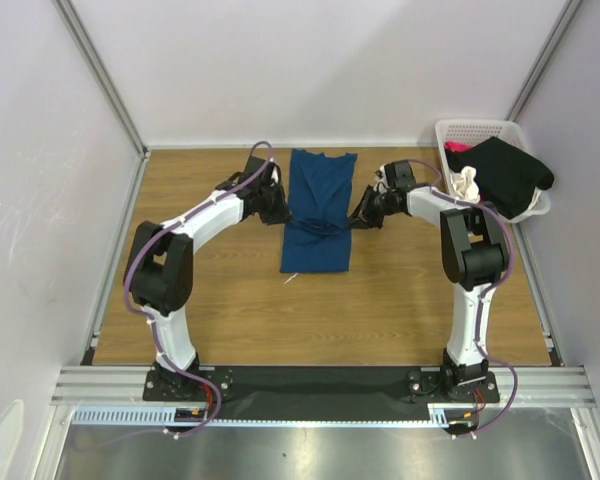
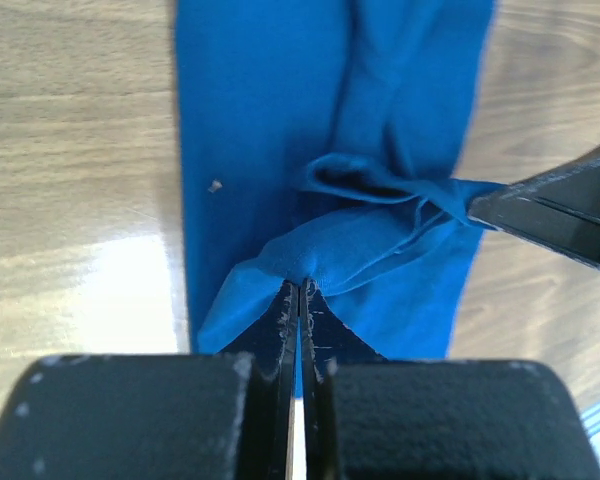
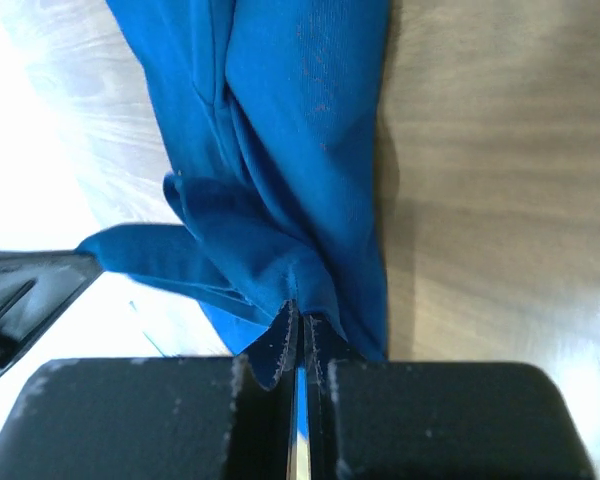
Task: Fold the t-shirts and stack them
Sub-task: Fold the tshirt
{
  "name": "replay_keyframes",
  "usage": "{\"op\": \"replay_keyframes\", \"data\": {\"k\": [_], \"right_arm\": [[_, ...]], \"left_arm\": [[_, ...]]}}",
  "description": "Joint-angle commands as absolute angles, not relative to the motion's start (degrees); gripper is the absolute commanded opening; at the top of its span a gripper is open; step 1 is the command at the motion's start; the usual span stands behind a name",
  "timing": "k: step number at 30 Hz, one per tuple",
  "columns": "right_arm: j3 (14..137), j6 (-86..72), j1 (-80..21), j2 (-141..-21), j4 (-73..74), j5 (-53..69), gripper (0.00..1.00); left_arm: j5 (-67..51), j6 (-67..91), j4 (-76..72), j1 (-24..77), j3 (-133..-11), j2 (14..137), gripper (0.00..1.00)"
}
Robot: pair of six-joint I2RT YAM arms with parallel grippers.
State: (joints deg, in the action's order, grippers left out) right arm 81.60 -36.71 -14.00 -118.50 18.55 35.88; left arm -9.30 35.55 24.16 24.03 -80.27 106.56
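A dark blue t-shirt (image 1: 318,190) lies on the wooden table as a long narrow strip, its collar at the far end. My left gripper (image 1: 280,213) is shut on the strip's left edge about halfway along, where the cloth bunches at the tips (image 2: 300,285). Opposite it, my right gripper (image 1: 357,218) is shut on the right edge (image 3: 300,310). Between the two grips the t-shirt (image 2: 260,120) puckers into a raised fold. Each wrist view shows the other gripper's fingers (image 2: 555,215) pinching cloth. No print shows on the t-shirt (image 3: 300,110).
A white lattice basket (image 1: 480,130) stands at the back right corner. It holds a black t-shirt (image 1: 510,175), a cream one (image 1: 466,182) and a bit of pink cloth (image 1: 457,147). White walls close in the table on three sides.
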Motion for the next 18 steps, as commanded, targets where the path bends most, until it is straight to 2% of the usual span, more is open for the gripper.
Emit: {"op": "replay_keyframes", "data": {"k": [1,9,18], "right_arm": [[86.1,-33.8,-14.2,-120.6,18.0,39.5,0.0],[93.0,-31.9,-13.1,-125.5,21.7,39.0,0.0],[94.8,-30.8,-12.6,-127.2,23.6,38.5,0.0]], "left_arm": [[-11.1,35.8,21.0,22.9,-83.0,108.7,0.0],[-11.5,35.6,20.3,21.6,-85.8,113.0,0.0],[-14.0,34.8,19.5,20.7,-87.3,115.7,0.0]]}}
